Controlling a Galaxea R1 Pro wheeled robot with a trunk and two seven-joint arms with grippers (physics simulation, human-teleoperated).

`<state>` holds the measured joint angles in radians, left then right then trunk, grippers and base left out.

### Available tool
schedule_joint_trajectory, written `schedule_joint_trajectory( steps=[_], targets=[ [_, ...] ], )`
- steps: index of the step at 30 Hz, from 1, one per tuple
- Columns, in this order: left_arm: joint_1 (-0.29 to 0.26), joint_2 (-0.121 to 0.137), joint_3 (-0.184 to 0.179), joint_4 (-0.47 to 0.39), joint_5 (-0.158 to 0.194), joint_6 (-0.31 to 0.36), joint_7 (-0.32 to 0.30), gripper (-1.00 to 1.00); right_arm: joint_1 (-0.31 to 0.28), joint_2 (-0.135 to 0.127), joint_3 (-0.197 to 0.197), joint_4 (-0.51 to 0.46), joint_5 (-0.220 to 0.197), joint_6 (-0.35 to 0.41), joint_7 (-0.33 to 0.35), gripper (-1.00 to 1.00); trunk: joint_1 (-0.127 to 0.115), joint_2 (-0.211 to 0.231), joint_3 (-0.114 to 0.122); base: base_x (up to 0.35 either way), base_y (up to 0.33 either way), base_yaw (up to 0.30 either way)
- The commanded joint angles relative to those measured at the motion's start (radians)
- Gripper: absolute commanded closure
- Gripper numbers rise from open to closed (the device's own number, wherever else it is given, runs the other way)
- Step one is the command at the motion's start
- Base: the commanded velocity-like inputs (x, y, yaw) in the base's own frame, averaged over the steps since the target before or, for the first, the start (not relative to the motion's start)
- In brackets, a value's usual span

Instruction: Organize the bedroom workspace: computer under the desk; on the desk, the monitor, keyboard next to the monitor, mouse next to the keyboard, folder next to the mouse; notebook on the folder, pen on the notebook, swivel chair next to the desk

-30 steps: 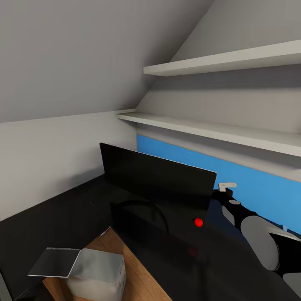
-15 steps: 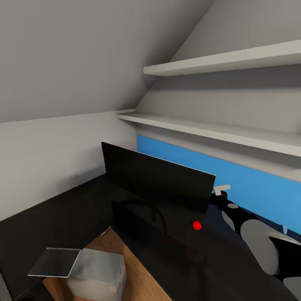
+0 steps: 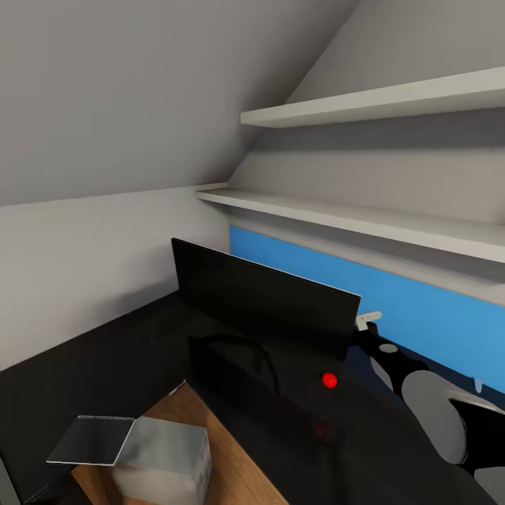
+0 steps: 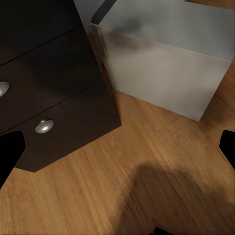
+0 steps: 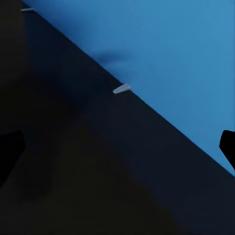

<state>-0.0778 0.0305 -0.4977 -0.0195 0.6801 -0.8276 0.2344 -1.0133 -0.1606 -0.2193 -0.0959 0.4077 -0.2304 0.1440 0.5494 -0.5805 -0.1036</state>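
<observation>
The monitor point(image 3: 263, 298) stands on the black desk point(image 3: 126, 358), its dark face toward me. Just past the monitor's right end, in front of the desk's blue back panel point(image 3: 435, 322), is my right gripper point(image 3: 363, 324). In the right wrist view that gripper point(image 5: 117, 147) is open with nothing between its fingers, looking at the desk top and blue panel. The light-grey computer point(image 3: 161, 459) sits on the wooden floor beside the desk. My left gripper point(image 4: 117, 147) hangs open over the floor, near the computer point(image 4: 166, 63) and the drawer unit point(image 4: 54, 98).
Two white shelves point(image 3: 365, 105) run along the wall above the desk, under a sloping ceiling. A small red spot point(image 3: 328, 380) shows on the desk top. A dark flat panel point(image 3: 91, 440) lies level with the computer's top. Round silver knobs point(image 4: 44, 126) stick out of the drawers.
The monitor has turned or slid slightly, its left edge moving right. My right arm has moved a little lower and leftward at its right end. The red spot drifted down-left.
</observation>
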Motion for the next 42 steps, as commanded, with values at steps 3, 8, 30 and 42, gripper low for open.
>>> schedule_joint_trajectory(
  steps=[3, 8, 30, 42],
  targets=[
    [0.000, 0.000, -0.008, -0.001, -0.001, -0.001, 0.010, -1.00, -0.001, 0.007, -0.008, 0.001, 0.008, -0.006, 0.004, -1.00, 0.000, -0.002, -0.002, 0.000, 0.000, 0.000],
    [0.000, 0.000, -0.008, -0.001, -0.001, -0.001, 0.010, -1.00, -0.001, 0.016, -0.007, 0.001, 0.008, -0.007, 0.000, -1.00, 0.000, -0.002, -0.002, 0.000, 0.000, 0.000],
    [0.000, 0.000, -0.008, -0.001, -0.001, 0.000, 0.010, -1.00, -0.001, 0.048, -0.008, 0.021, 0.010, -0.008, 0.000, -1.00, 0.000, -0.002, 0.020, -0.045, 0.000, 0.037],
    [0.000, 0.000, -0.008, -0.002, -0.001, 0.011, 0.010, -1.00, -0.001, 0.050, -0.007, 0.022, 0.011, -0.007, -0.003, -1.00, 0.000, -0.002, 0.021, -0.064, 0.000, 0.004]
  ],
)
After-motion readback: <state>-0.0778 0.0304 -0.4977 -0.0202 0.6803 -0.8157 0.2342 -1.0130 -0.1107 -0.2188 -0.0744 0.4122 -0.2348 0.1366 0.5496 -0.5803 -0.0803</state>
